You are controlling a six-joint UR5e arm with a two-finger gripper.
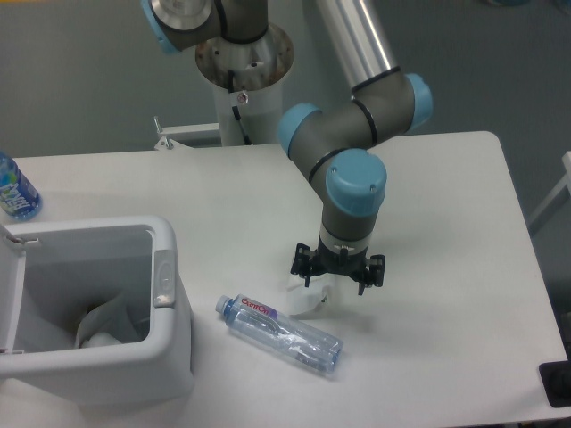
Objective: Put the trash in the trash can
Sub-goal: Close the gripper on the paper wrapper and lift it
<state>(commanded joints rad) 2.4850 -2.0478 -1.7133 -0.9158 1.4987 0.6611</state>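
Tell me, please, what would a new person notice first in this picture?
First, the grey-and-blue arm reaching down mid-table, its open gripper right over the crumpled white wrapper. Next, the crushed clear bottle lying in front of it, and the white trash can, lid open, at the left.
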